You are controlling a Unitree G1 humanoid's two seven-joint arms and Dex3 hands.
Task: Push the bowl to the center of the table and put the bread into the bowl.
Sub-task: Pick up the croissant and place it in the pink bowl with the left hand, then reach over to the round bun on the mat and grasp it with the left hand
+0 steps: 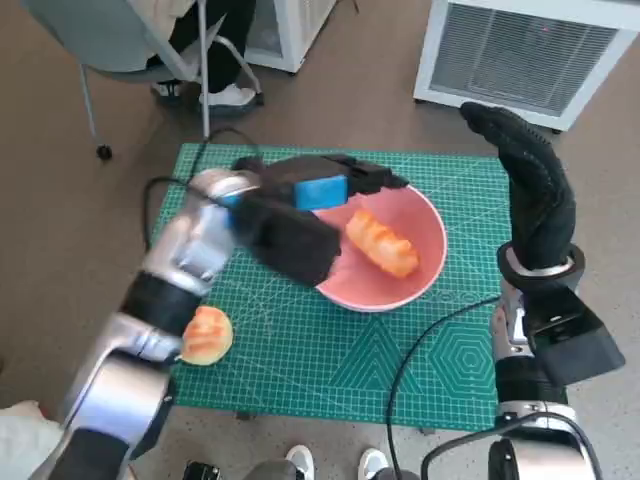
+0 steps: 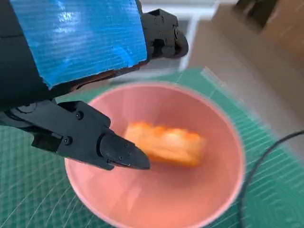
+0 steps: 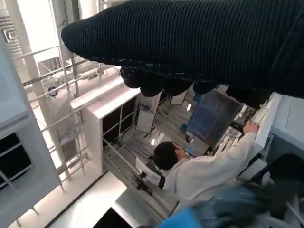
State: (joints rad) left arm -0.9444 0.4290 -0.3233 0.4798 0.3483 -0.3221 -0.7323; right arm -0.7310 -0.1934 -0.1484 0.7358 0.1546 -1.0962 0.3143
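Observation:
A pink bowl (image 1: 425, 220) stands on the green mat (image 1: 300, 370), right of the middle. An orange, ridged piece of bread (image 1: 381, 243) lies inside it. My left hand (image 1: 320, 190), blue tape on its back, hovers over the bowl's far left rim. In the left wrist view the left hand (image 2: 85, 42) has its black fingers (image 2: 121, 153) spread above the bowl (image 2: 180, 199). It holds nothing, and the bread (image 2: 166, 142) lies free below. My gloved right hand (image 1: 535, 185) is raised off the table's right side, its fingers stretched out and empty. The glove (image 3: 190, 42) crosses the right wrist view.
A round bun (image 1: 206, 335) lies on the mat beside my left forearm, near the front left. A black cable (image 1: 425, 340) runs over the mat's right part. A white slatted unit (image 1: 530, 45) and a chair with a person's legs (image 1: 215, 60) stand beyond the table.

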